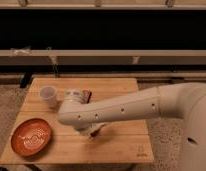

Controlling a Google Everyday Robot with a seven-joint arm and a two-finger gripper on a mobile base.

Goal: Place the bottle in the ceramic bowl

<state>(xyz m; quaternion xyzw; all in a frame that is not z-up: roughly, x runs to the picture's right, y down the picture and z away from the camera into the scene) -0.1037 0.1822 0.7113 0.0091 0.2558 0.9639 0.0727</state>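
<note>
The hand is raised over the desk, pressed together, perhaps on the bottle hidden beneath the arm; next it must lift across to the ceramic bowl.

wooden table — ceramic bowl front-left | white paper cup back-left | gripper raised over middle

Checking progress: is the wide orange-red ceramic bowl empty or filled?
Empty: the wide orange-red ceramic bowl shows its whole pale spiral, with nothing inside. The gripper is raised over the middle of the wooden table, apart from the bowl.
</note>
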